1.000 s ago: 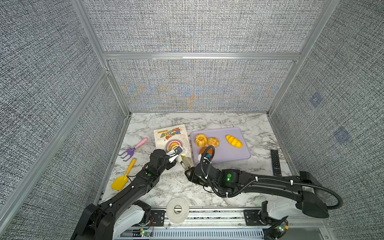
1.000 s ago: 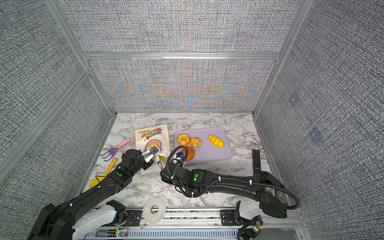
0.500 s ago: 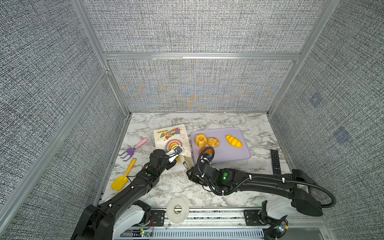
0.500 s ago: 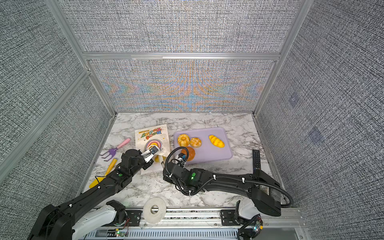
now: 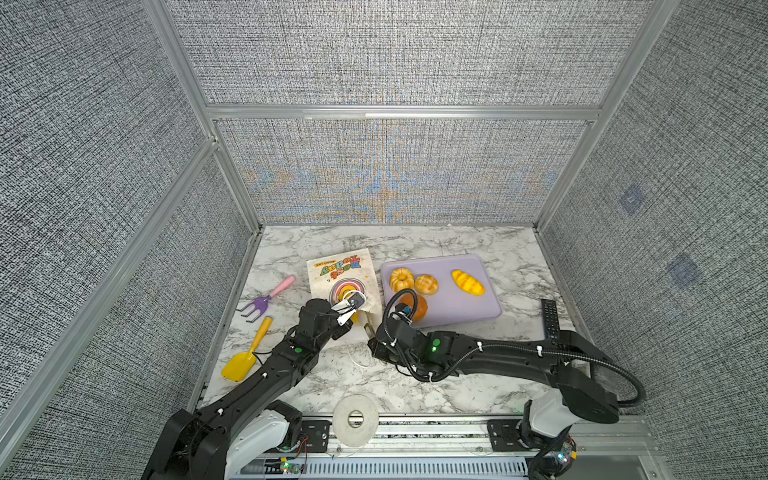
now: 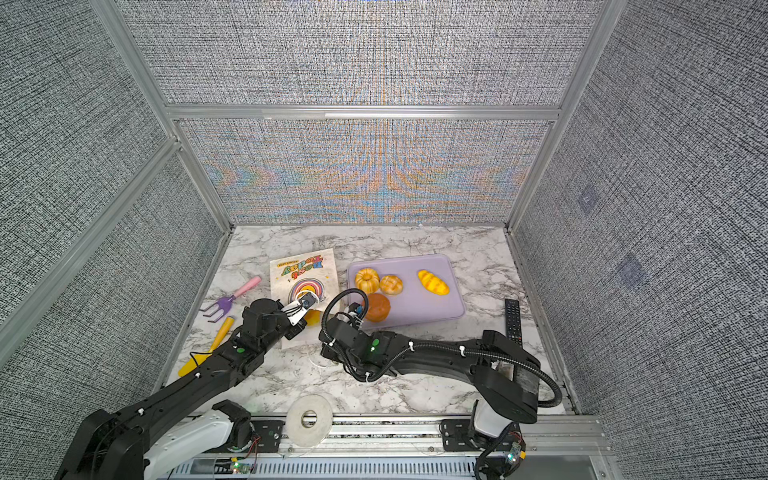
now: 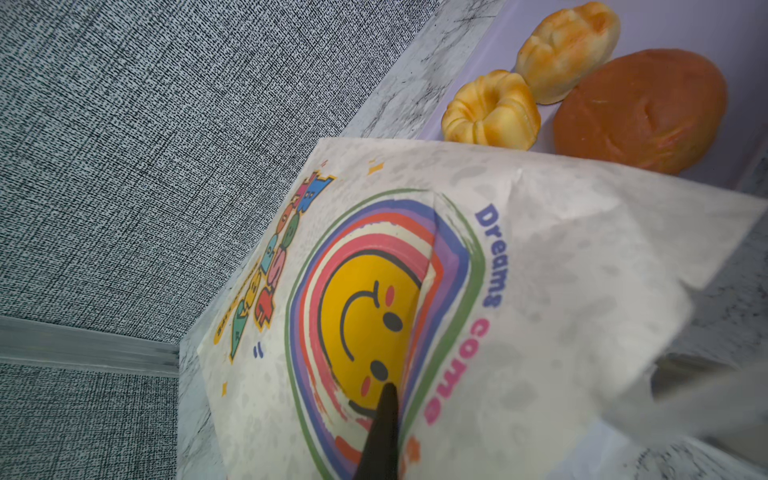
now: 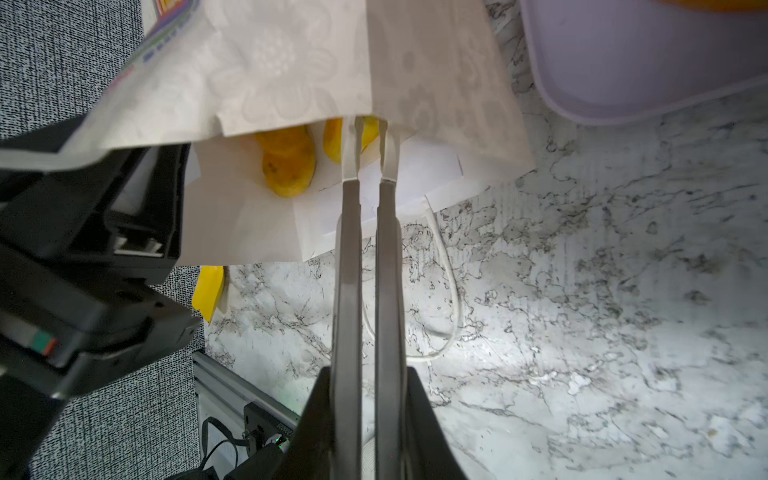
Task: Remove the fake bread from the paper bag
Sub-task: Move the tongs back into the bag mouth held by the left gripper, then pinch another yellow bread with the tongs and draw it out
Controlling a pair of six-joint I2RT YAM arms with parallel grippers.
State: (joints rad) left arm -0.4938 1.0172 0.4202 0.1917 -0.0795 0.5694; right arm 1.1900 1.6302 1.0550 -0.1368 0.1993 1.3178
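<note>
The paper bag (image 5: 340, 272), lying beside the tray (image 5: 478, 309), was held open by the clenched left gripper (image 5: 356, 302), and a fake bread (image 8: 331, 141) inside its mouth was beside the right gripper (image 8: 369, 137).

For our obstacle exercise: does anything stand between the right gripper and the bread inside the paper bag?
Nothing visible. The left gripper holds the paper bag open by its top flap; the right gripper has its tips beside a yellow roll inside.

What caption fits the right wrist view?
Right tool, shut, tips inside the paper bag mouth beside yellow fake bread.
</note>
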